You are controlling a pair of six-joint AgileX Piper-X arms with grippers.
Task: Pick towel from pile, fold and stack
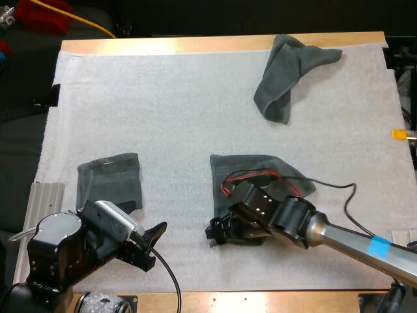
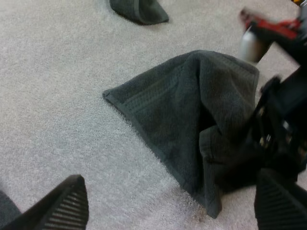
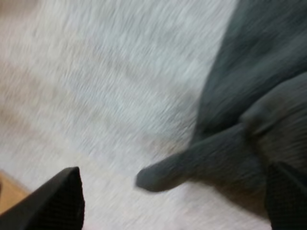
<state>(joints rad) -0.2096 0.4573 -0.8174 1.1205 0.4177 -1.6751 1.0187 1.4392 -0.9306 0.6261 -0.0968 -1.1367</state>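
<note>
A half-folded dark grey-green towel lies in the middle of the mat. My right gripper is low at its near left corner. In the right wrist view it stands open, and the towel's corner lies on the mat between the fingers. My left gripper is open near the mat's front edge, just right of a folded towel. The left wrist view has it facing the middle towel, with the right arm's gripper at the towel's edge. A crumpled towel lies at the far right.
The white mat covers most of the wooden table. A metal plate lies at the mat's left edge, near the left arm's base. The crumpled towel shows far off past the middle towel.
</note>
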